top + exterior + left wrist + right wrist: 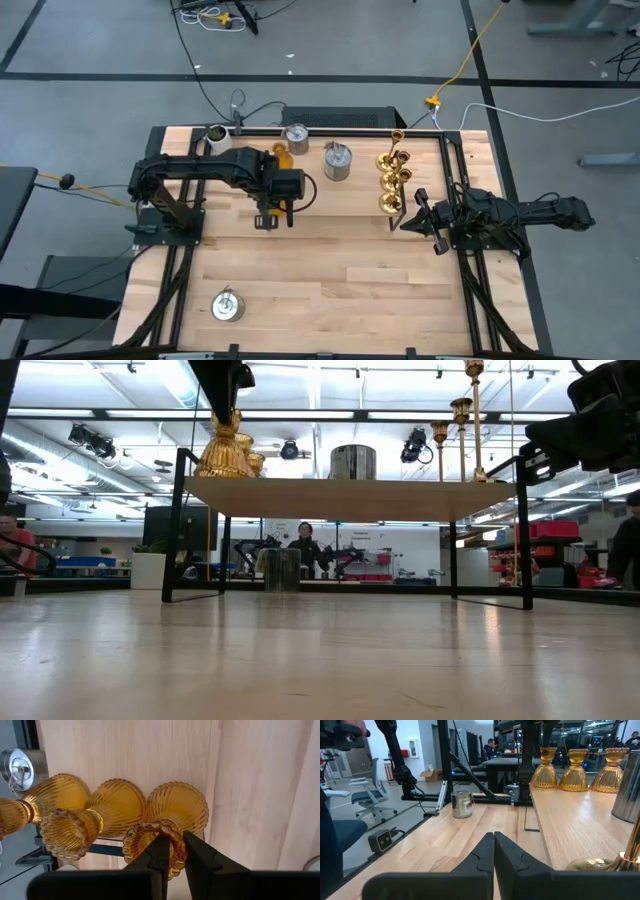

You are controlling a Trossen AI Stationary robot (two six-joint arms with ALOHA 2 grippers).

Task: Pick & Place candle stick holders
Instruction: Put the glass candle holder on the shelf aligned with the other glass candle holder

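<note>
The left gripper (172, 851) is clamped on the rim of an amber candle stick holder (165, 827), standing last in a row of three on the wooden rack (360, 170) near its front left corner, probably so the kinds stay grouped. The right gripper (494, 851), fingers pressed together and empty, waits at the rack's right edge beside the brass holders (392, 180).

A robotics lab or workshop. Around the wooden table (330, 270) lies grey floor crossed by loose cables (215, 95). Beyond the table: strip ceiling lights (120, 450), an office chair (367, 800), workbenches, and a person (305, 548) seated at equipment.
</note>
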